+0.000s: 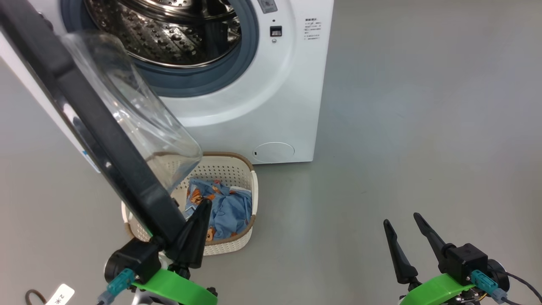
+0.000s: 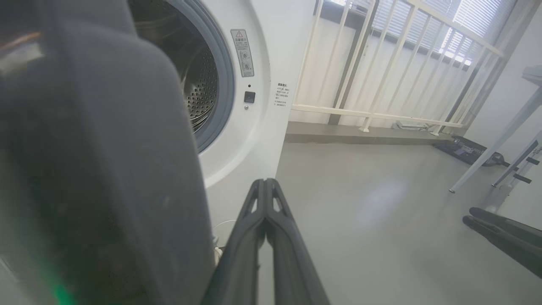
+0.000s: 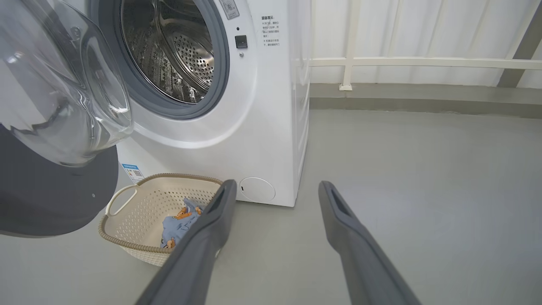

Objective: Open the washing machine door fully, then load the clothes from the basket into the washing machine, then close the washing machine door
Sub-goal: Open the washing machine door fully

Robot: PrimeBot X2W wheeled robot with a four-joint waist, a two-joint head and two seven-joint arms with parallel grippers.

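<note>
The white washing machine [image 1: 262,97] stands ahead, its steel drum [image 3: 169,51] exposed. The washing machine door [image 1: 97,127] is swung out toward me, and its clear glass bowl [image 1: 139,114] hangs over the basket [image 1: 230,245] on the floor. Light blue clothes [image 1: 228,209] with orange bears lie in the basket. My left gripper [image 1: 205,203] is shut with nothing held; its fingers lie close against the inner side of the door's lower edge, above the basket. My right gripper [image 1: 401,219] is open over bare floor at the right, apart from everything. The door [image 2: 97,169] is a dark blur beside the left gripper [image 2: 266,181].
Grey floor [image 1: 423,127] spreads to the machine's right. A white railing [image 2: 381,114] runs behind, with white table legs [image 2: 495,148] and a black object [image 2: 465,150] on the floor at the far right. A tagged cable [image 1: 59,294] lies by my base.
</note>
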